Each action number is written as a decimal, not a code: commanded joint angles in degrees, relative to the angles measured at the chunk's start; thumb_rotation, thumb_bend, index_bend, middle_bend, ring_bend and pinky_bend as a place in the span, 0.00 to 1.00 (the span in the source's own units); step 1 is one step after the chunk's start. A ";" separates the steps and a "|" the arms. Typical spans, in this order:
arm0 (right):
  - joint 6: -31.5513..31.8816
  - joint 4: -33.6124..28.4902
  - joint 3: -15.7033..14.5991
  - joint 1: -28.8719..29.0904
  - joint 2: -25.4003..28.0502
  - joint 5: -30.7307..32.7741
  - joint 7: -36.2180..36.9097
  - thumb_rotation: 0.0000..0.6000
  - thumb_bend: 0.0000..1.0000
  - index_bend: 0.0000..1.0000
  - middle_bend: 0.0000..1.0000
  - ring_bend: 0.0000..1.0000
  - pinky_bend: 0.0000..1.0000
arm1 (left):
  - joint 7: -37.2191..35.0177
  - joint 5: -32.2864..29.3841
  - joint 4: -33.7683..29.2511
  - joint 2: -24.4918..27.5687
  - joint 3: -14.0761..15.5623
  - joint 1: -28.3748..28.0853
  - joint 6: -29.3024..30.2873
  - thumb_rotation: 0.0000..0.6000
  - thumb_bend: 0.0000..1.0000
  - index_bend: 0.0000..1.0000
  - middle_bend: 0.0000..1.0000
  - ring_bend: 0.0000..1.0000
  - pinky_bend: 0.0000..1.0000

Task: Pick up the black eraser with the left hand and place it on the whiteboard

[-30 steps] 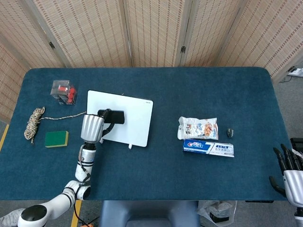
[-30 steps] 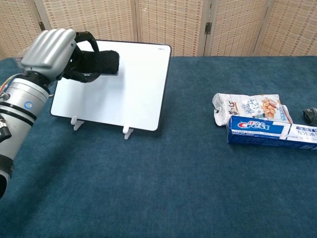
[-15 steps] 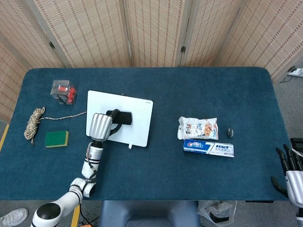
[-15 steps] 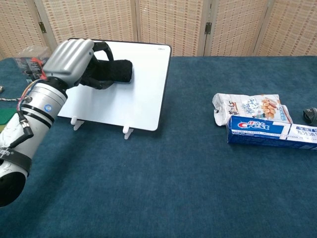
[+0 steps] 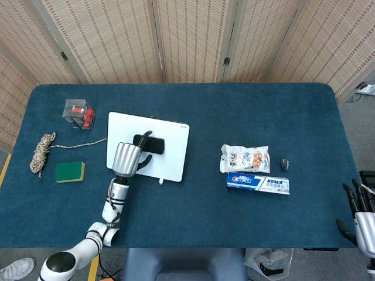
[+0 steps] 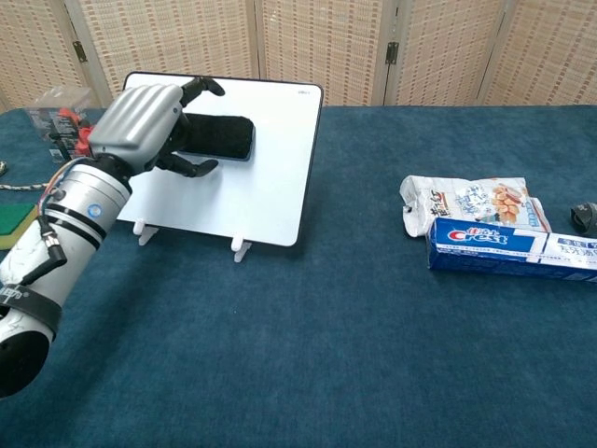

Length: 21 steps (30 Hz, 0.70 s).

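Observation:
The black eraser [image 5: 153, 144] [image 6: 224, 138] lies flat on the upper middle of the white whiteboard [image 5: 173, 155] [image 6: 270, 187], which stands tilted on small feet at the table's left. My left hand [image 5: 126, 157] [image 6: 140, 121] hovers at the eraser's left end with fingers spread above and below it, no longer clamped on it. My right hand [image 5: 358, 208] shows only in the head view, off the table's near right corner, with fingers apart and holding nothing.
A toothpaste box [image 5: 258, 183] [image 6: 508, 245], a snack packet [image 5: 245, 158] [image 6: 466, 201] and a small dark object [image 5: 285, 164] lie at the right. Left of the board are a green sponge [image 5: 70, 172], a rope coil [image 5: 41, 153] and a clear box [image 5: 79, 113].
My left hand carried the eraser rightward and down onto the whiteboard, then spread its fingers off it. The right hand has barely moved.

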 commanded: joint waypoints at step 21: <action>-1.71 -0.93 -0.26 0.99 -1.57 -0.54 -5.29 1.00 0.33 0.00 0.00 0.08 0.13 | 28.41 9.09 -69.69 54.34 33.32 41.30 24.16 1.00 0.24 0.01 0.61 0.37 0.43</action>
